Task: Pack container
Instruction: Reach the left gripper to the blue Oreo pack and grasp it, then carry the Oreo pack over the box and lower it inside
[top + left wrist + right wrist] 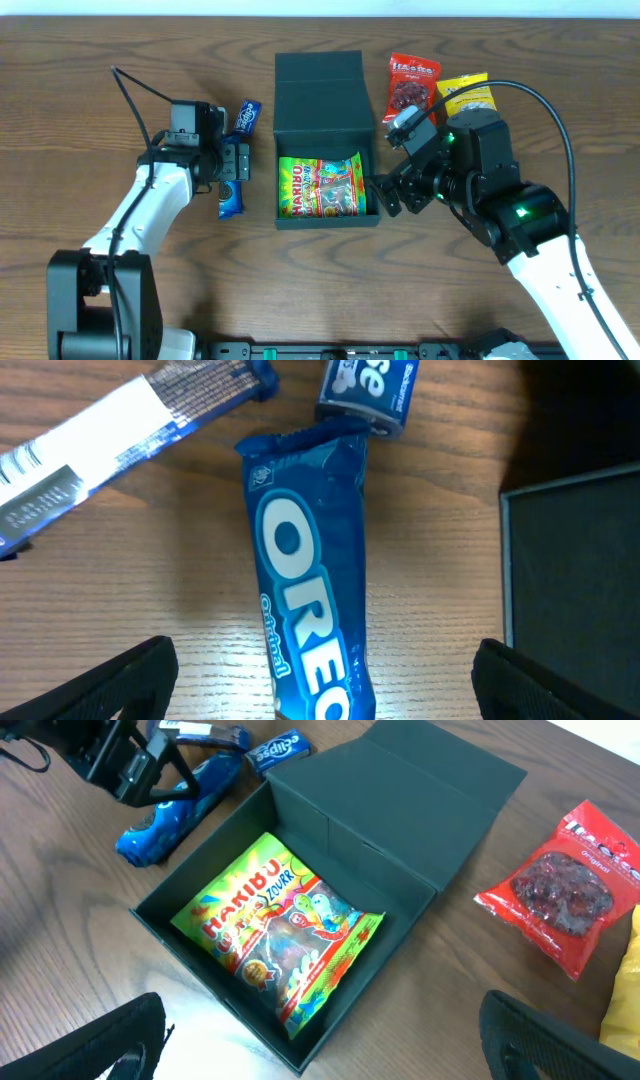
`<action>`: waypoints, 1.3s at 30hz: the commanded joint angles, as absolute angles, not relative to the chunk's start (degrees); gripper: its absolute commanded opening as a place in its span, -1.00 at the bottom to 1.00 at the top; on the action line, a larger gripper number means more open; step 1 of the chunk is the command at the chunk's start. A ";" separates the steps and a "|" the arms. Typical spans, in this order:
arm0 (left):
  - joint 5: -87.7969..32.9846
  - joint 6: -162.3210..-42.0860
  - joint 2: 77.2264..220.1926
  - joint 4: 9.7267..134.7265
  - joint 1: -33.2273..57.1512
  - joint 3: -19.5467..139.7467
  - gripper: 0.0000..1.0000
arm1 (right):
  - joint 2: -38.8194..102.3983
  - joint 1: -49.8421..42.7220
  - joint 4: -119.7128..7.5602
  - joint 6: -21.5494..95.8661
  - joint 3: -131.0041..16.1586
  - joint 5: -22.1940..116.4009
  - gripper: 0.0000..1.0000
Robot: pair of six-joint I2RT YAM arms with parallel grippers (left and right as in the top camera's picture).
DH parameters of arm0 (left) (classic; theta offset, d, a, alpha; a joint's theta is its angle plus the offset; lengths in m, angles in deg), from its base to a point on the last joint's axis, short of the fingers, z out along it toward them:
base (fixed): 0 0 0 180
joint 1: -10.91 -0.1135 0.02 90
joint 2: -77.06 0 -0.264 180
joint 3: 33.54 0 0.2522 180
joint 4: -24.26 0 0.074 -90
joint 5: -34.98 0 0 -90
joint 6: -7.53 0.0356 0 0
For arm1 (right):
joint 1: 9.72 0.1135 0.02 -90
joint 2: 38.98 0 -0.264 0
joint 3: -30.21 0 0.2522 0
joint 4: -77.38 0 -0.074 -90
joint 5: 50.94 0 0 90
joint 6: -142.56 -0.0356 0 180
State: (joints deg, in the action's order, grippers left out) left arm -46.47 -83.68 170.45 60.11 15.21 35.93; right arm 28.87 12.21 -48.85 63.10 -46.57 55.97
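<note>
Hovering over the Oreo packet (310, 590), left tool (322, 678) spread; right tool (388, 196), also spread, beside the container (320, 90).

Dark teal-green container (318, 95) — green-yellow Haribo bag (322, 187), blue Oreo packet (310, 590), red packet (412, 85), yellow packet (463, 95).

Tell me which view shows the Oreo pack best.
Left wrist: the Oreo pack fills the frame, logo readable. Overhead shows it small and partly covered; right wrist shows only a blue part, far off.
</note>
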 commanded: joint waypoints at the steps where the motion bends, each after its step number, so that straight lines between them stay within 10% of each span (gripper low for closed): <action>1: -46.12 -82.89 173.90 60.28 15.47 36.98 0.90 | 28.74 11.55 -48.77 62.45 -46.77 55.75 0.98; 10: -52.98 -83.94 178.16 60.00 17.37 36.98 1.00 | 28.74 11.55 -48.77 62.45 -46.77 55.53 0.99; 20: -54.20 -84.42 181.86 59.80 18.55 36.98 0.14 | 28.74 11.55 -48.85 62.45 -46.77 55.31 0.98; 26: -54.20 -84.40 181.53 61.86 18.55 37.26 -0.70 | 27.95 11.49 -49.07 61.49 -46.77 51.60 0.98; 39: -53.94 -76.73 173.77 72.00 20.30 50.53 -0.88 | 21.88 1.81 -49.66 51.89 -46.77 43.55 0.98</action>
